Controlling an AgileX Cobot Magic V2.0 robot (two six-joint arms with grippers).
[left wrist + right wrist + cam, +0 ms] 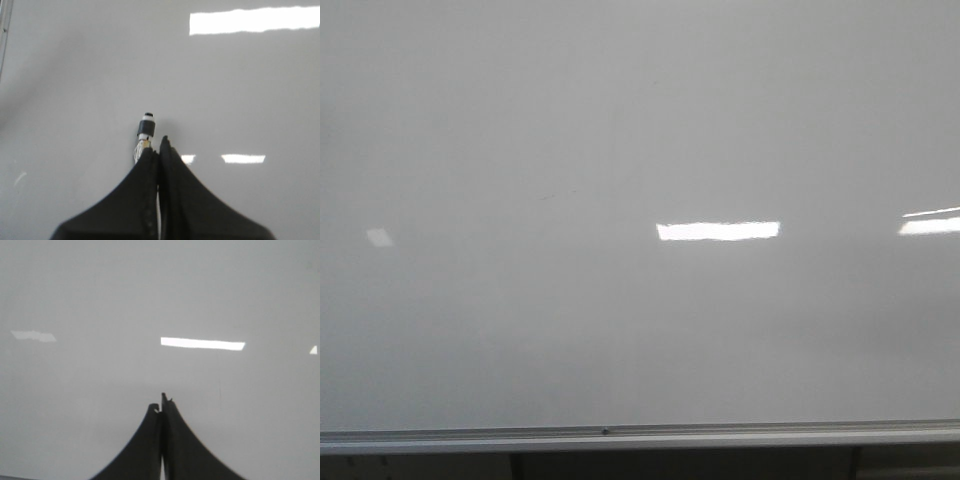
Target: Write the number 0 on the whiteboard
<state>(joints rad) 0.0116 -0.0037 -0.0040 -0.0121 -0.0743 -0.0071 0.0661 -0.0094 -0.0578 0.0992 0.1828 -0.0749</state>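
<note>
While the board (620, 120) looks blank in the front view, no 0 shows on it yet, so the writing step has not begun. Only bright light patches sit across the middle, and the silver tray edge (620, 436) runs along 6 o'clock. No arm shows in that view. The left gripper (159, 150) has its fingers shut on nothing, with a pen (145, 131) beyond them, whose black and white end pokes out toward 11 o'clock. I cannot tell if the pen touches the board. The right gripper (161, 407) has its fingers pressed together, holding nothing. Next, I think the left arm must grip the pen, press it on the board and draw a closed loop.
</note>
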